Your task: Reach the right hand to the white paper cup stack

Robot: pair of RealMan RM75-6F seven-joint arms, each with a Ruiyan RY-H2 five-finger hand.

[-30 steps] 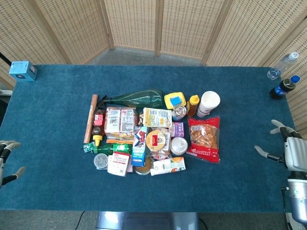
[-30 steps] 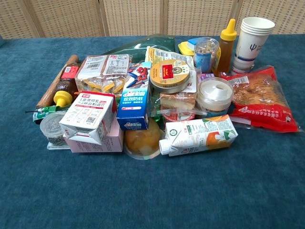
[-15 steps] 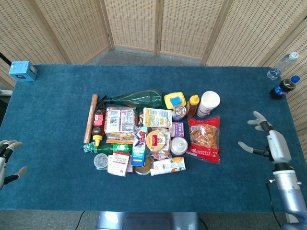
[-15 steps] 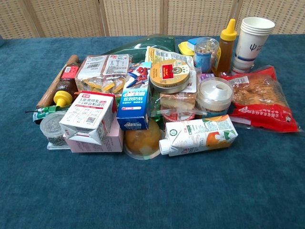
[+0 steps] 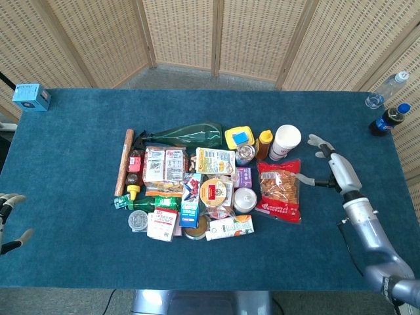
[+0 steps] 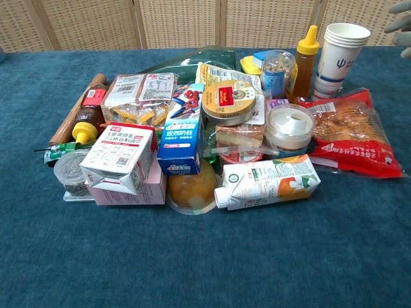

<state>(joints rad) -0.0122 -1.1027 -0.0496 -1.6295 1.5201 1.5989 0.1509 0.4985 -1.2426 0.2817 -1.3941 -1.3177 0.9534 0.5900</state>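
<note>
Paper cup stack (image 5: 286,142) upright at 1 o'clock of pile, beside honey bottle (image 5: 264,144). Right hand (image 5: 333,167) near, fingers wide, empty. Stack light, crushable, tippy; grip mid-wall gently.

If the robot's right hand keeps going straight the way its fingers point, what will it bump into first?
Probably the white paper cup stack. The right hand is open, fingers stretched toward the pile, with only bare blue table between. The red snack bag lies just below that line, so a finger might brush it; height is hard to judge.
</note>
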